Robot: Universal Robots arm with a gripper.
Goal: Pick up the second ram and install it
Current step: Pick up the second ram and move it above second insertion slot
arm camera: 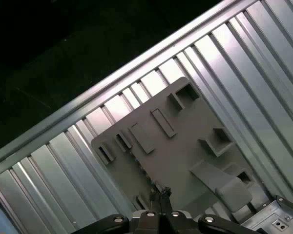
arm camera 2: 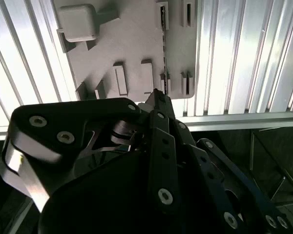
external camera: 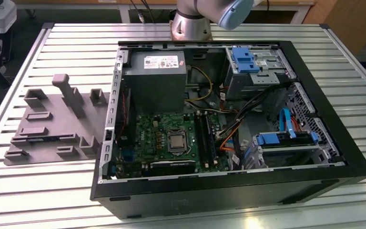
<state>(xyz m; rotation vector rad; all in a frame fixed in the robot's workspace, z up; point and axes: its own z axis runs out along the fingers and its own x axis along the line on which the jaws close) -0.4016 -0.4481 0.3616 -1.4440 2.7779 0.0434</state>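
The exterior view shows the open computer case (external camera: 361, 164) just beside the grey fixture (external camera: 49, 119). In both wrist views the gripper (arm camera 2: 156, 93) (arm camera: 161, 191), fingers pressed together on nothing, hangs above that fixture. The second ram (arm camera 2: 164, 58) (arm camera: 144, 168) stands on edge in the fixture, apart below the fingertips.

The worktop (external camera: 62, 43) is a metal surface of long parallel ribbed slats, pale and shiny, with a plain rail along its edge; its slats also show in both wrist views (arm camera 2: 234, 58) (arm camera: 263, 73). Two things lie directly on it. Toward the exterior view's left sits a flat grey fixture plate (external camera: 49, 124), which carries raised blocks, narrow slots and one tall post with a blocky head, and also shows in both wrist views (arm camera 2: 132, 39) (arm camera: 185, 141). Just beside it, filling the middle and the exterior view's right, a black computer case (external camera: 234, 191) lies on its side with its open face upward. The arm's base (external camera: 190, 26) stands at the far edge, behind the case.
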